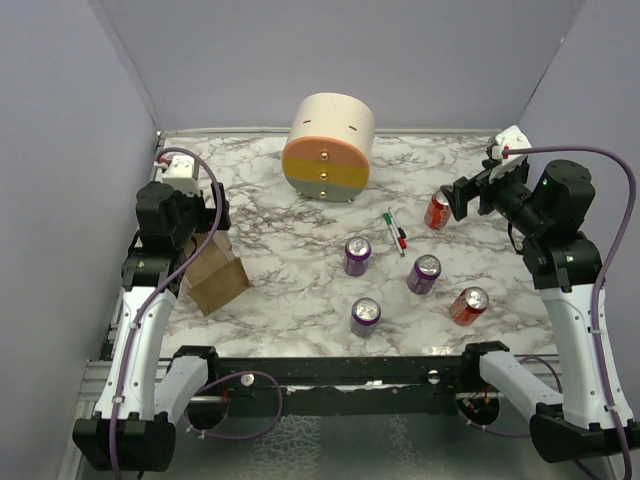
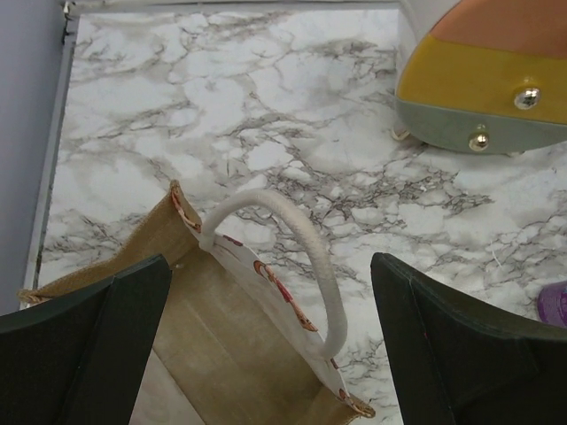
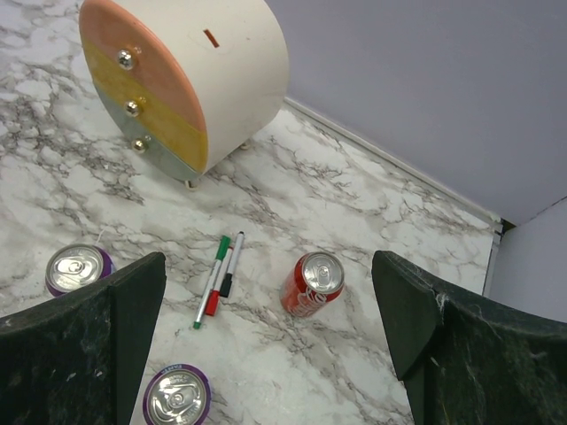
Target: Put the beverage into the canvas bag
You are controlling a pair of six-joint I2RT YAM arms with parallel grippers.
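The tan canvas bag [image 1: 216, 277] stands open at the left of the table. My left gripper [image 1: 212, 216] hovers just above its far end, open and empty. In the left wrist view the gripper [image 2: 270, 270] straddles the bag's open mouth [image 2: 221, 341] and one cream cord handle [image 2: 297, 252]. Several cans stand upright: a red one [image 1: 438, 211], a purple one [image 1: 358, 256], another purple one [image 1: 423, 273], a third purple [image 1: 365, 316] and a second red [image 1: 468, 305]. My right gripper [image 1: 460, 197] is open, above and beside the far red can [image 3: 313, 283], not touching it.
A cream cylinder with orange-yellow drawer fronts [image 1: 328, 147] stands at the back centre. Three pens [image 1: 396, 230] lie left of the far red can, also in the right wrist view [image 3: 217, 279]. Purple walls enclose the table on three sides.
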